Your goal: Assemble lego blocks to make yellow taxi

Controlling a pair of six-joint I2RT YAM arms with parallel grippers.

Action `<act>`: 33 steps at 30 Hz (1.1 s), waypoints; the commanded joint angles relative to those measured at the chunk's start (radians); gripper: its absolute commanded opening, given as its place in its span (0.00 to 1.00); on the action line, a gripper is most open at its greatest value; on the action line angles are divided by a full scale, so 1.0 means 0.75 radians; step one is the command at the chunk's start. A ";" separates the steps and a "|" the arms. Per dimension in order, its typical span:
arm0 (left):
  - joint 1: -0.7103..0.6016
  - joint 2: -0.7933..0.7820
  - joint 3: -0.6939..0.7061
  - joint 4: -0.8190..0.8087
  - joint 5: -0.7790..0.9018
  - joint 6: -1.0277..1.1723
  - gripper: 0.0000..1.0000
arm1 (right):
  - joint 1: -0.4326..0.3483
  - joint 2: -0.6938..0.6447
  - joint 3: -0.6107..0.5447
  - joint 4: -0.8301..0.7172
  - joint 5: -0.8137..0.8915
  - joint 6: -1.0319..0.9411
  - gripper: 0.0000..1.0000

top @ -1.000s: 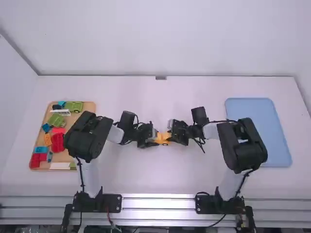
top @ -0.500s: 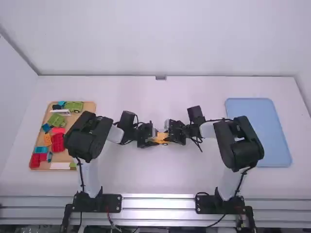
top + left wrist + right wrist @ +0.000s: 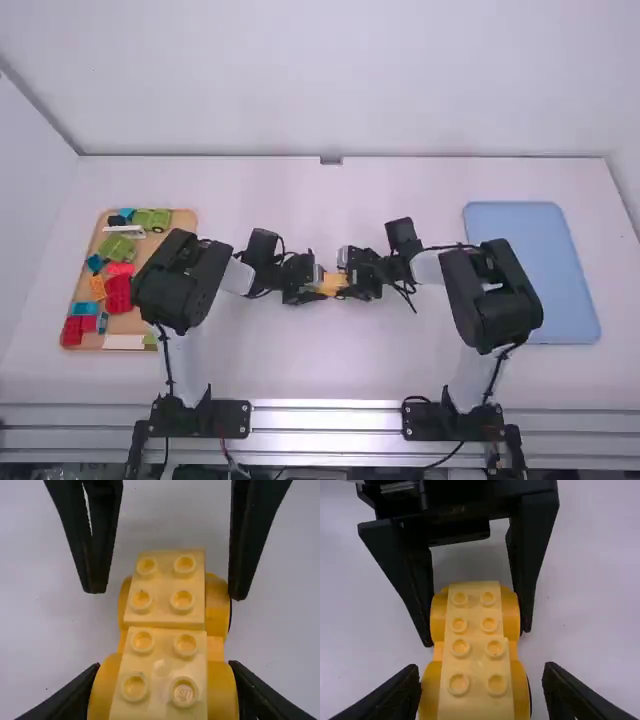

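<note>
At the table's middle, the yellow car (image 3: 334, 284) lies between the grippers. The left gripper (image 3: 312, 289) is at its left end and the right gripper (image 3: 350, 286) at its right end. In the left wrist view, the left gripper (image 3: 164, 677) is shut on the rounded sides of the car (image 3: 161, 667). Two studded pale-yellow blocks top its darker yellow base, end to end. In the right wrist view, the right gripper (image 3: 482, 677) stands open around the near end of the car (image 3: 476, 677), gaps beside it. Most wheels are hidden.
At the far left a wooden tray (image 3: 187, 222) holds loose blocks: green, red, blue, orange and white; the left arm partly covers its right edge. A blue tray (image 3: 520, 270) lies at the right, behind the right arm's elbow.
My right gripper has shifted left along the car and now covers more of its right end, including the wheel that showed there. The left arm has kept still.
</note>
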 commanded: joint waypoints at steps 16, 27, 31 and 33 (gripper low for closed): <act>-0.005 0.036 -0.003 -0.024 -0.012 -0.015 0.42 | -0.058 -0.068 0.054 -0.096 -0.169 -0.140 0.00; -0.005 0.036 -0.003 -0.024 -0.012 -0.015 0.40 | 0.038 -0.052 0.052 -0.180 0.150 0.018 0.00; -0.005 0.036 -0.003 -0.024 -0.012 -0.015 0.38 | 0.033 -0.052 0.052 -0.234 0.196 0.018 0.00; -0.005 0.036 -0.003 -0.024 -0.012 -0.015 0.38 | 0.038 -0.052 0.052 -0.266 0.234 0.017 0.00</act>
